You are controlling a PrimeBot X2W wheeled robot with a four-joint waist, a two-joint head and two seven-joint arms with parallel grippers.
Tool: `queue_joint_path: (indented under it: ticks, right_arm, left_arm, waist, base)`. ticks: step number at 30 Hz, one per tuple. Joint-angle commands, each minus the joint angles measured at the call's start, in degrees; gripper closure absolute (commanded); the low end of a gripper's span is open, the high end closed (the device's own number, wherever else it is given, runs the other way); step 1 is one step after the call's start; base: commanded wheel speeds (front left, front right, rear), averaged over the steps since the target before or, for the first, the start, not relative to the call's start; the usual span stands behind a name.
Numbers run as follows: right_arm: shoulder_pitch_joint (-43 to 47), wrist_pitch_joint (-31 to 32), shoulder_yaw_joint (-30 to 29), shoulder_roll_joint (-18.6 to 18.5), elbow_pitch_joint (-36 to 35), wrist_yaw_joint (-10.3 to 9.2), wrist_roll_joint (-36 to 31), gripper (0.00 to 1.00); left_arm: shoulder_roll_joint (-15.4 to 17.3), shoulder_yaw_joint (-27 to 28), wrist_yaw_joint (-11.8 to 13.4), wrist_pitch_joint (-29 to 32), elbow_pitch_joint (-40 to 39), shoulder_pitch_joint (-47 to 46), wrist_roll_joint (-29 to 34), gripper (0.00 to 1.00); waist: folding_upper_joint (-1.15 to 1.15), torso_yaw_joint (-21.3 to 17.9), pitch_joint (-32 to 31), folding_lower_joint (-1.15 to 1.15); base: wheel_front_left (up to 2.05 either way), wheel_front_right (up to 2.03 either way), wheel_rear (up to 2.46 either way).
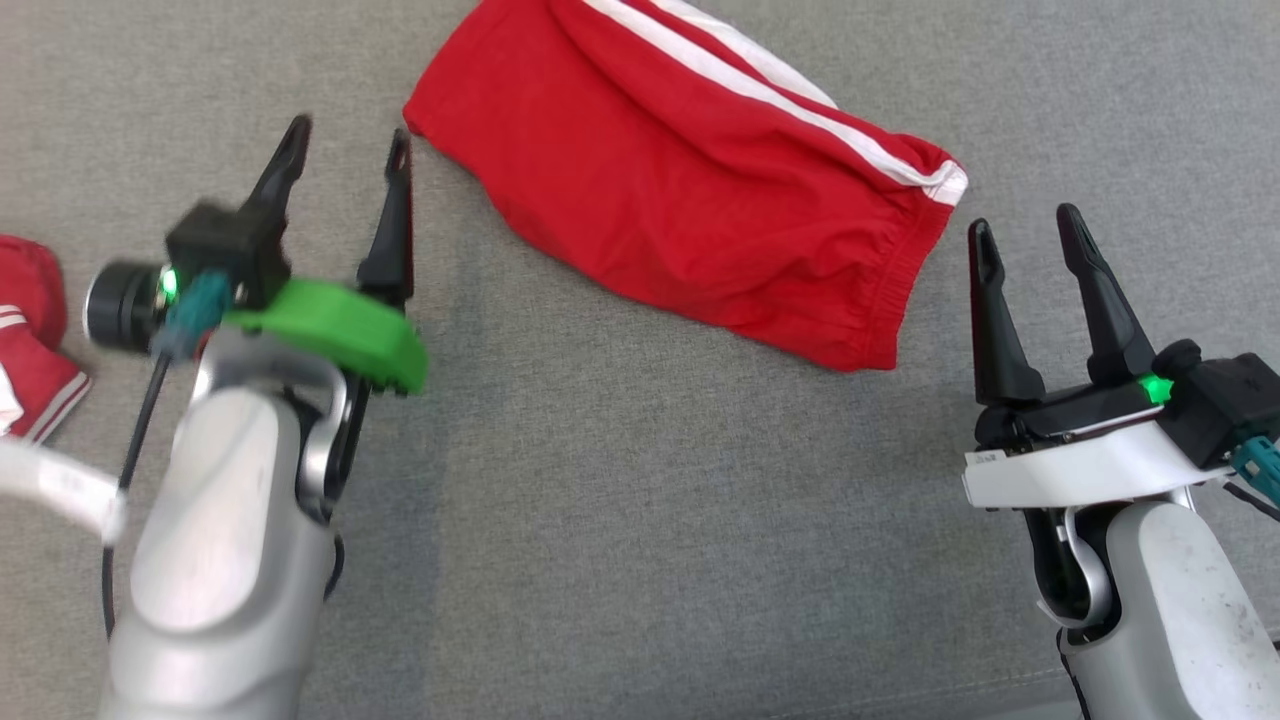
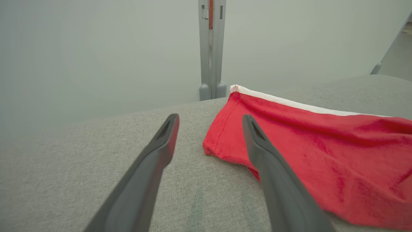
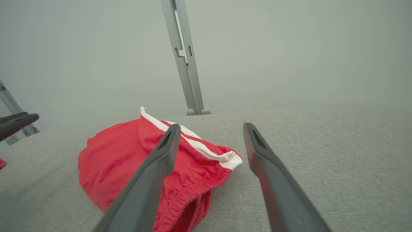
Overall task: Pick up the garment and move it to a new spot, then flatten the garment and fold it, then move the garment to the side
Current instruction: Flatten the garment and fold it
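Left hand: fingers spread wide, holding nothing. Its inner finger is just beside the near corner of the garment but does not touch it.
Right hand: fingers spread wide and empty, tips close to the elastic waistband end of the garment but apart from it.
Garment: red cotton shorts with white side stripes lie rumpled on the grey woven fabric surface, between the two hands and slightly ahead of them.
Other cloth: a second red piece with white trim lies at the surface's left edge, well apart from the shorts.
Left arm pose: silver forearm rises from the lower left, green wrist plate tilted, fingers pointing forward.
Right arm pose: forearm rises from the lower right, fingers pointing forward and slightly inward.
Behind: a grey metal upright stands past the surface's far edge.
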Motion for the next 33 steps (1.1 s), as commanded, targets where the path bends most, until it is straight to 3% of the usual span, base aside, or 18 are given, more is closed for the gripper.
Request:
queue_joint_path:
  ticks: [1, 8, 15, 22, 23, 24, 25, 29, 33]
  right_arm:
    - [-1.22, 0.19, 0.33, -0.09, -0.29, 0.01, 0.16, 0.00]
    - [-2.86, -0.39, 1.45, 0.44, 0.30, 0.01, 0.63, 0.00]
    - [-3.62, -0.81, 2.36, 1.05, 1.29, 0.01, 1.35, 0.00]
    - [-4.05, -1.02, 2.77, 1.29, 2.50, 0.01, 1.97, 0.00]
    - [-4.13, -1.01, 2.92, 1.29, 2.67, 0.01, 2.08, 0.00]
    - [-4.15, -0.97, 3.02, 1.29, 2.79, 0.01, 2.15, 0.00]
    - [-4.18, -0.94, 3.05, 1.23, 2.88, 0.01, 2.16, 0.00]
    - [-4.20, -0.98, 2.86, 1.09, 2.96, 0.01, 2.32, 0.00]
    - [-3.04, -0.99, 2.16, 0.90, 3.04, 0.01, 2.15, 0.00]
  left_arm:
    - [0.68, -1.03, -1.36, 2.82, 1.65, -3.70, -0.14, 0.00]
    - [1.41, -6.50, -4.69, 14.26, 14.70, -17.28, -2.76, 0.00]
    - [3.54, -11.08, -5.19, 18.95, 28.44, -27.39, -4.07, 0.00]
    - [4.69, -19.19, -5.27, 26.32, 36.92, -31.69, -8.02, 0.00]
    - [4.66, -20.17, -5.27, 27.43, 37.70, -31.86, -9.26, 0.11]
    - [4.66, -20.79, -5.27, 28.11, 38.28, -31.87, -10.27, 0.69]
    - [4.78, -21.75, -5.27, 28.92, 38.88, -32.00, -10.90, 1.00]
    - [5.69, -23.36, -5.19, 27.08, 39.52, -32.32, -13.19, 1.00]
    - [5.75, -22.42, -3.88, 20.39, 39.73, -31.06, -13.42, 1.00]
  waist:
    - [0.00, -1.06, 2.02, 0.00]
    - [0.00, -3.72, 5.12, 0.00]
    - [0.00, -6.07, 6.86, 0.00]
    - [0.00, -6.77, 6.69, 0.00]
    - [0.00, -6.87, 6.58, 0.00]
    - [0.00, -6.95, 6.47, 0.00]
    - [0.00, -7.01, 6.38, 0.00]
    - [0.00, -7.11, 6.12, 0.00]
    - [0.00, -6.47, 5.22, 0.00]
  base:
    - [0.00, 0.00, 0.00]
    - [0.00, 0.00, 0.00]
    - [0.00, 0.00, 0.00]
    - [0.00, 0.00, 0.00]
    - [0.00, 0.00, 0.00]
    - [0.00, 0.00, 0.00]
    - [0.00, 0.00, 0.00]
    - [0.00, 0.00, 0.00]
    - [0.00, 0.00, 0.00]
